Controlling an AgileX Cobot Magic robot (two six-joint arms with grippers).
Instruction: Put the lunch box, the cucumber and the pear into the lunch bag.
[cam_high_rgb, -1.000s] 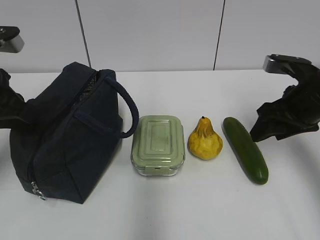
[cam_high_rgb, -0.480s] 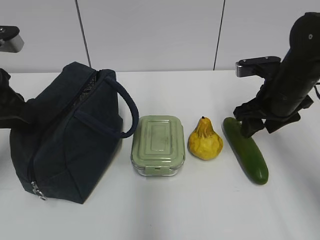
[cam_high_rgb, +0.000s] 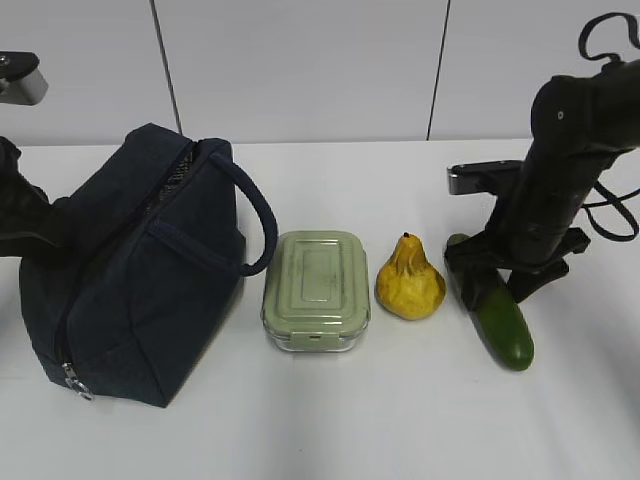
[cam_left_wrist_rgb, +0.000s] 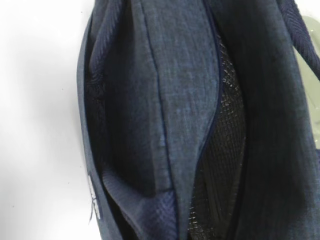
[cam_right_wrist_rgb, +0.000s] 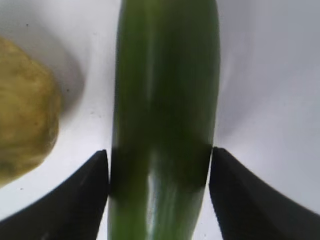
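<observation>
Left arm (cam_high_rgb: 22, 215): only a dark part of it shows at the far left edge of the exterior view, pressed against the end of the lunch bag (cam_high_rgb: 140, 265). Its fingers are not visible in any view, so whether the left gripper is apart or together cannot be determined. The left wrist view looks straight down on the bag's navy fabric (cam_left_wrist_rgb: 185, 100), with black mesh lining (cam_left_wrist_rgb: 225, 165) visible in the parted top seam.

The lunch bag stands on the white table (cam_high_rgb: 330, 420), well to the left of the right gripper, one loop handle (cam_high_rgb: 255, 215) arching toward the lunch box (cam_high_rgb: 316, 291). A silver zipper pull (cam_high_rgb: 72, 380) hangs at its lower near corner.

The lunch box sits just right of the bag, lid on, flat on the table. The pear (cam_high_rgb: 410, 279) stands upright beside it, just to the left of the right gripper and apart from the cucumber (cam_high_rgb: 495, 315).

Right gripper (cam_high_rgb: 507, 275): lowered over the far half of the cucumber. In the right wrist view its two dark fingers (cam_right_wrist_rgb: 80, 200) stand apart, one either side of the cucumber (cam_right_wrist_rgb: 165, 115), at or almost at its skin; firm clamping cannot be confirmed. The cucumber lies on the table, its near end projecting past the gripper toward the camera.
</observation>
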